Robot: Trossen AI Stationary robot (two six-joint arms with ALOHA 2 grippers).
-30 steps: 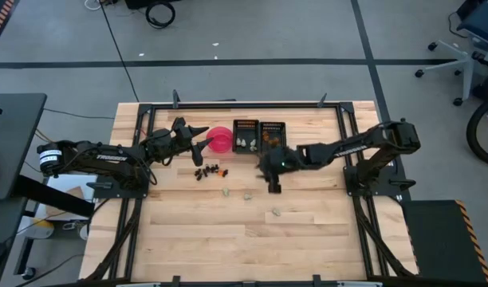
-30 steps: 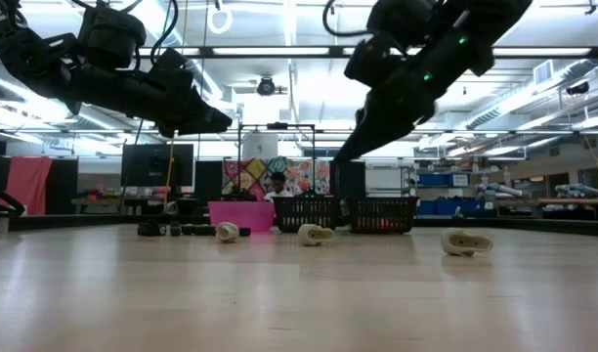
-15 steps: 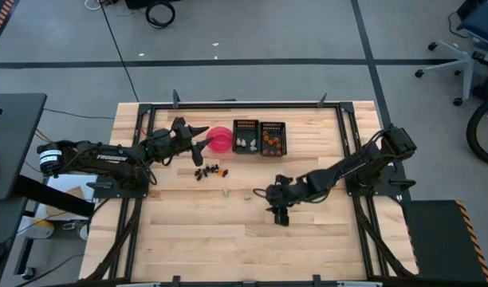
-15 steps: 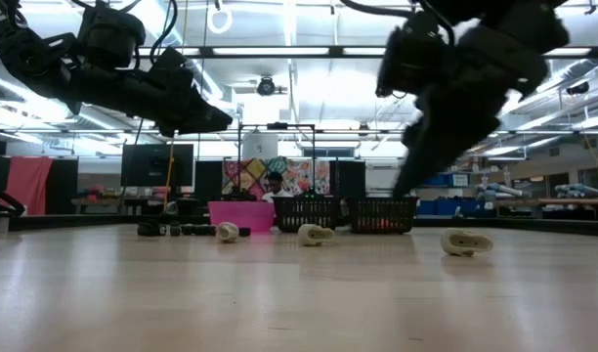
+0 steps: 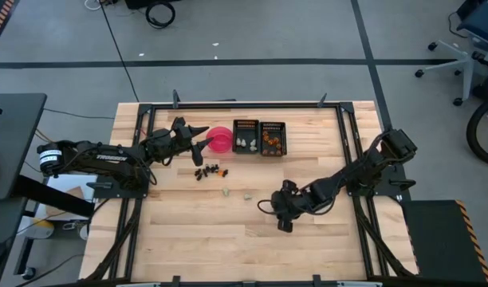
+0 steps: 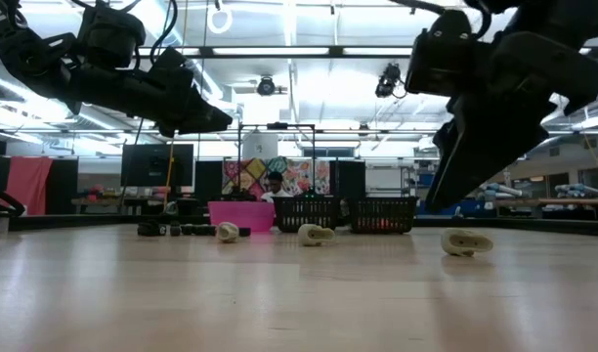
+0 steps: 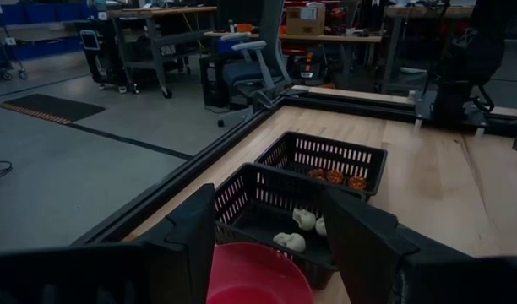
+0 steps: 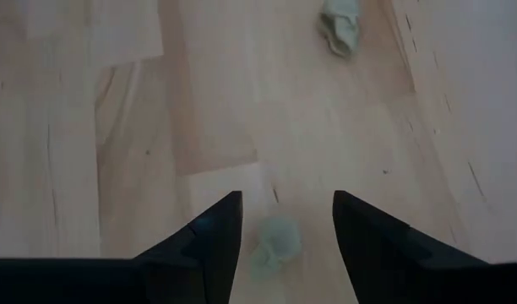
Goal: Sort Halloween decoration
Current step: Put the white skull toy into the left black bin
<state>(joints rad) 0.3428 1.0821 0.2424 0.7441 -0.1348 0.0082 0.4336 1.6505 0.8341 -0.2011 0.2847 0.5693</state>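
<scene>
Right gripper moved over pale trinket.

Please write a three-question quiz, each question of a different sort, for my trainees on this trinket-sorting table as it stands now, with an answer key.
1. True or false: the right hand has its fingers open above a pale trinket on the table.
2. Which tray holds the orange pieces? A. the tray beside the pink bowl B. the tray farther from the bowl
3. Fill in: the left hand hovers open over the ____.

Key
1. True; the trinket lies between the fingertips in the right wrist view.
2. B; the nearer tray holds pale pieces.
3. Pink bowl.
</scene>
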